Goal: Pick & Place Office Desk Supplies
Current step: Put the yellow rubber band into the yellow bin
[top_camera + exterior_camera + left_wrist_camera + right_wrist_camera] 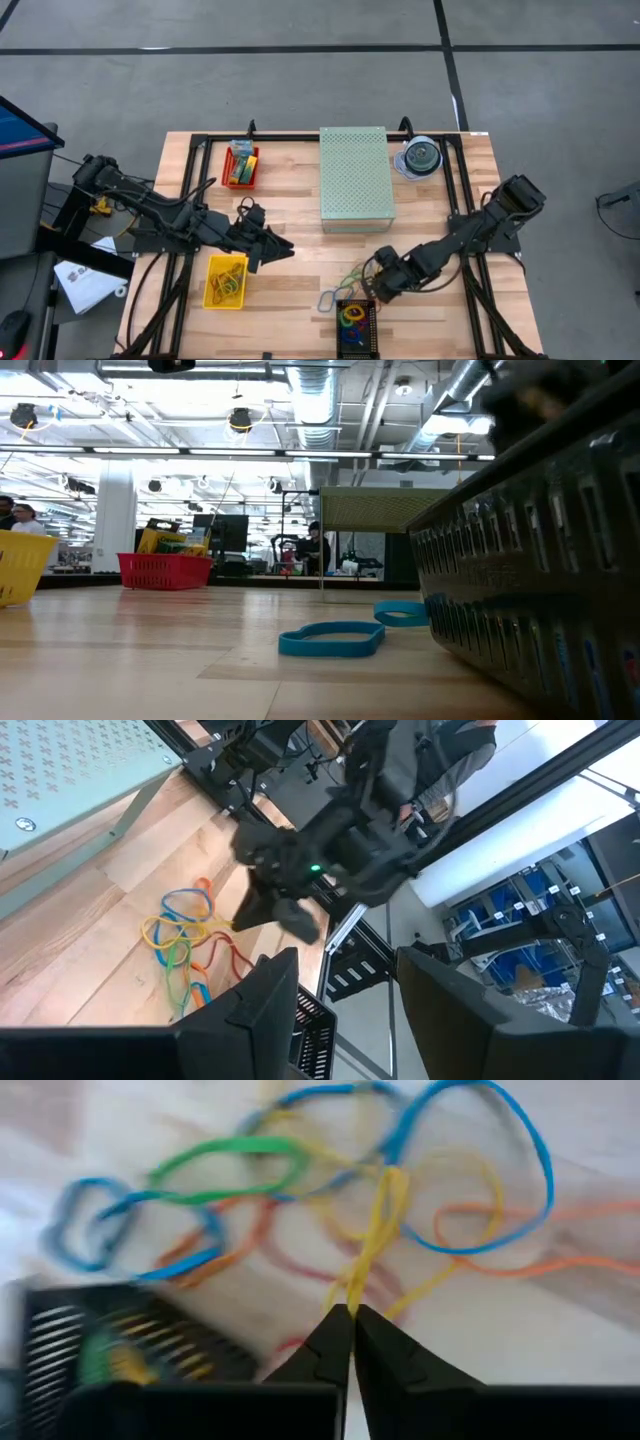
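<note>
Near the table's front edge, the right gripper (350,1318) is pinching a yellow rubber band (378,1230) between closed fingertips, at the edge of a tangle of rubber bands (356,274) lying loose on the wood. Just in front of that tangle, a black mesh bin (356,329) is holding further coloured loops, and a blue band (332,639) is lying flat beside it. Behind the tangle, a pale green perforated box (354,178) is occupying the table's middle, with a clear disc case (421,158) at its right. Toward the left, the left gripper (272,251) is hovering above bare wood with its fingers (262,992) parted and empty, beside a yellow basket (226,281) of bands; a red basket (241,166) with crayon boxes (240,160) is sitting near the back left. Both wrist views are showing the pinch itself; overhead, the arm is covering it. Only the low view is showing the blue band's thickness, while the bin's wall is blocking the tangle there. People are appearing in the room beyond.
</note>
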Controlling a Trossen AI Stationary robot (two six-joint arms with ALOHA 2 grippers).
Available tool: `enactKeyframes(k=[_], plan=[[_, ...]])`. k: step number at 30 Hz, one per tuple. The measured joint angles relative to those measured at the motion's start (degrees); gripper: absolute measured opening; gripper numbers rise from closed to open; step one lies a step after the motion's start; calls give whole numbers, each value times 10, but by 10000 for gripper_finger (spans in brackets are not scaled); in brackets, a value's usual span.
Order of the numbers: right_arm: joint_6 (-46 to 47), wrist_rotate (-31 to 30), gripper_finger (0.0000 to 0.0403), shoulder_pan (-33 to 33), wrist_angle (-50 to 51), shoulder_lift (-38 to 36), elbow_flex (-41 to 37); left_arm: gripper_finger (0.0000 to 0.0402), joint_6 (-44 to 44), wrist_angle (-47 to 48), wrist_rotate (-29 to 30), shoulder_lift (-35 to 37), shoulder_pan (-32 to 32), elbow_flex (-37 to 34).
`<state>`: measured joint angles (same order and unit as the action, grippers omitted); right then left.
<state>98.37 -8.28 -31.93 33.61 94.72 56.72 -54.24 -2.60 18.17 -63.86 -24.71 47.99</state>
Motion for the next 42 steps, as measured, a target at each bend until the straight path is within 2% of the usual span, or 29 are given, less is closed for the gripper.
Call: enactKeyframes(k=[7,10,14,18,24,30,37,42], plan=[[-67,-105,3,-10,94,-12,134,167,24,0,0,0,0,0],[-109,-139,2,-2,170,-17,195,167,29,1,-2,0,0,0],[-177,-165,1,15,186,-28,255,167,30,0,-4,0,0,0],[-243,-189,1,32,153,-42,295,167,30,-5,-6,0,-1,0],[-356,-181,0,69,36,-55,327,169,54,-44,-6,0,-1,0],[-420,-119,0,103,-77,-56,330,203,116,-123,-6,0,5,0],[-448,-84,0,118,-136,-55,330,254,120,-135,-11,0,26,0],[-449,-78,0,125,-139,-54,330,241,120,-137,-46,-4,44,0]])
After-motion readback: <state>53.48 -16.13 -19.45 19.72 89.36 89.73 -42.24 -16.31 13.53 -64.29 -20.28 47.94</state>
